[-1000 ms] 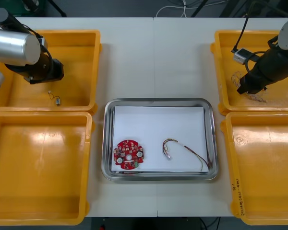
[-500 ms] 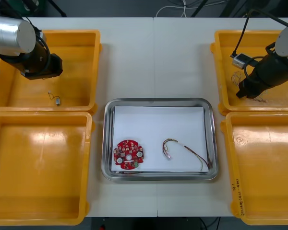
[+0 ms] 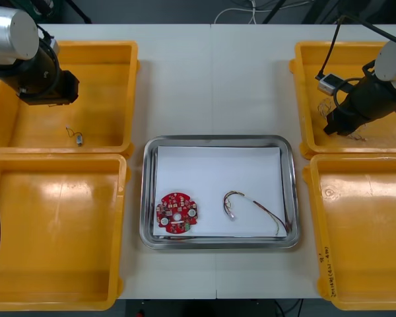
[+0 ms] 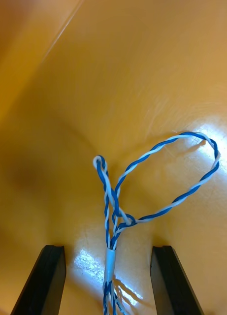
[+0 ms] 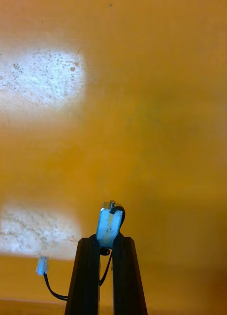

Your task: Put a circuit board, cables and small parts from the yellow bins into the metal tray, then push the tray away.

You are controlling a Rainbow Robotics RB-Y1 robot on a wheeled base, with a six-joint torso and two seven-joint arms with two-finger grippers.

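In the left wrist view my left gripper (image 5: 107,241) is shut on a small metal part (image 5: 109,224) trailing a black wire with a white plug, held above the orange bin floor. In the front view that arm (image 3: 46,89) hangs over the far left yellow bin (image 3: 105,49), where another small metal part (image 3: 76,137) lies. My right gripper (image 4: 107,248) is open low in the far right yellow bin (image 3: 303,53). A twisted blue and white cable (image 4: 143,206) lies between its fingers. The metal tray (image 3: 148,198) holds a red circuit board (image 3: 177,212) and a red and yellow cable (image 3: 254,208).
Two near yellow bins (image 3: 53,231) (image 3: 363,231) flank the tray, and I see nothing in them. White paper lines the tray floor. Bare table (image 3: 214,79) stretches beyond the tray between the far bins.
My left arm has drawn back toward the far left corner of its bin. The right gripper has shifted slightly within the far right bin.
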